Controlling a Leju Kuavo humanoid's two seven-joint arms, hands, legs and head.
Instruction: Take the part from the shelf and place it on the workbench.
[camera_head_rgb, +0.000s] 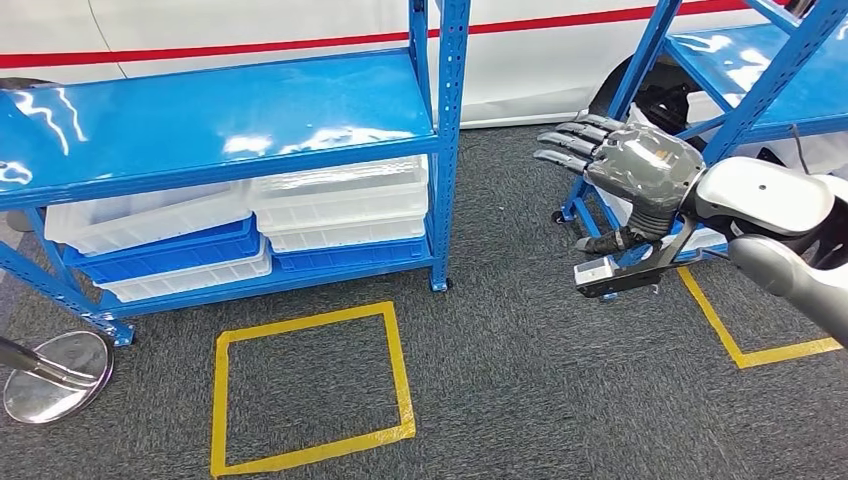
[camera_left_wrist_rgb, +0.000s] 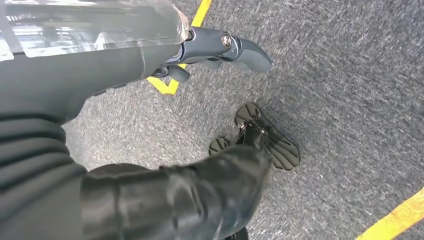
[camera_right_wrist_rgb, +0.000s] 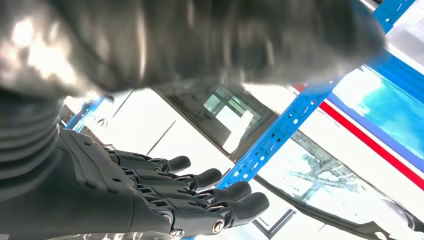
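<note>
Head view: right hand (camera_head_rgb: 628, 165), fingers (camera_head_rgb: 566, 140) spread and empty, between two blue shelves (camera_head_rgb: 230, 125); left fingers unclear.

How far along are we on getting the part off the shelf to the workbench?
Neither a part nor a workbench can be made out. The right hand is raised, fingers extended and holding nothing, between the two blue shelves. The left hand hangs over carpet, apparently holding nothing. That fits before the pick or after delivery.
</note>
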